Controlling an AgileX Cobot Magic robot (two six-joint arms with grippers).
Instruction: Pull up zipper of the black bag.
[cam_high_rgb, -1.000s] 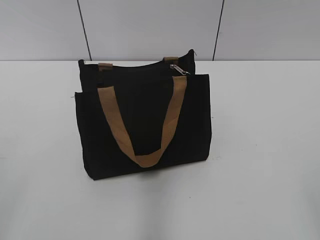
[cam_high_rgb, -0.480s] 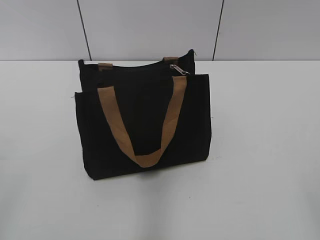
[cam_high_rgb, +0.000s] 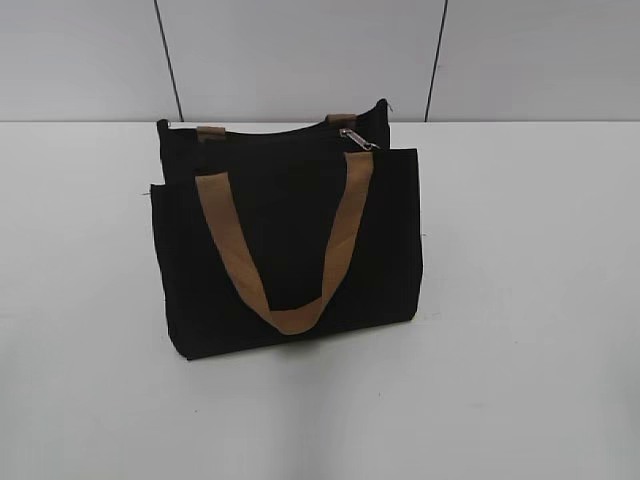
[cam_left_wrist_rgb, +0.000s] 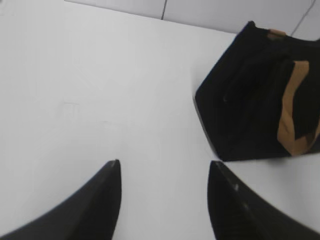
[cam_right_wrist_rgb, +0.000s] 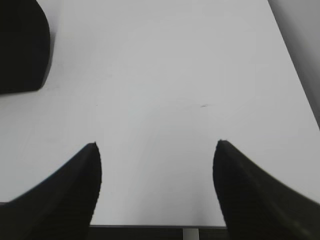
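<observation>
The black bag (cam_high_rgb: 285, 240) stands upright in the middle of the white table, a tan strap handle (cam_high_rgb: 280, 250) hanging down its front. The small silver zipper (cam_high_rgb: 358, 138) sits at the right end of the bag's top edge. No arm shows in the exterior view. In the left wrist view the bag (cam_left_wrist_rgb: 250, 100) is at the upper right, well ahead of my open, empty left gripper (cam_left_wrist_rgb: 164, 167). In the right wrist view a corner of the bag (cam_right_wrist_rgb: 22, 47) is at the upper left, and my right gripper (cam_right_wrist_rgb: 156, 146) is open and empty over bare table.
The white table (cam_high_rgb: 520, 300) runs out to both sides of the bag. A grey panelled wall (cam_high_rgb: 300, 50) stands behind it. The table's edge (cam_right_wrist_rgb: 150, 226) shows at the bottom of the right wrist view.
</observation>
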